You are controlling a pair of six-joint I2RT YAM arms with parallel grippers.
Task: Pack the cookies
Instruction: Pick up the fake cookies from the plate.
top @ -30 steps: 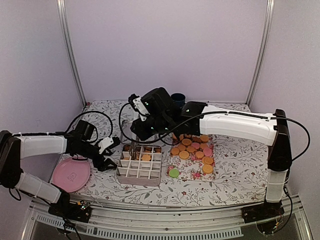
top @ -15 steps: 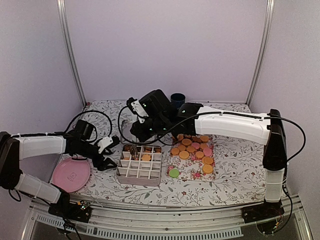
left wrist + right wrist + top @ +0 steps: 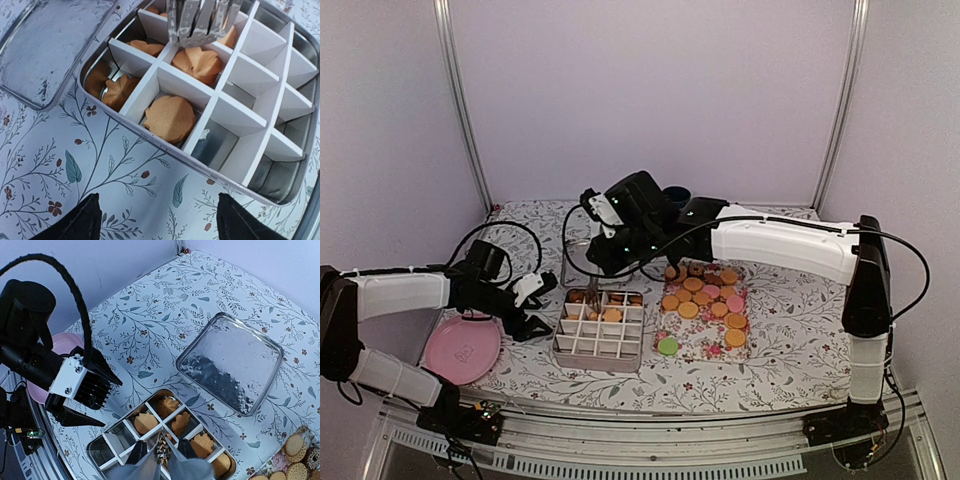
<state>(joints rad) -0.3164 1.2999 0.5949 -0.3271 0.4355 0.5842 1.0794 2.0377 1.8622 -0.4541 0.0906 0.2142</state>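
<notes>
Over the box (image 3: 598,352): your right gripper (image 3: 162,446), fingers nearly together; grip cannot be told.
Left gripper (image 3: 157,220): spread, empty.
Packed: few cookies (image 3: 170,118).
Remaining: most, on mat (image 3: 705,347).

1 divided tin (image 3: 595,362), approx. 16 cells, w/ at least 5 cookies (image 3: 170,119) inside; also 1 lid (image 3: 230,370), 1 pink plate (image 3: 462,350), 1 dark cup (image 3: 678,192). On 1 floral mat (image 3: 705,346): approx. 10 orange cookies (image 3: 688,310), 2 pink cookies (image 3: 734,303), 1 green cookie (image 3: 667,346), 2 dark cookies (image 3: 672,272).

Plain lilac walls (image 3: 650,90), metal corner posts (image 3: 460,110), floral tablecloth (image 3: 790,340), even light
</notes>
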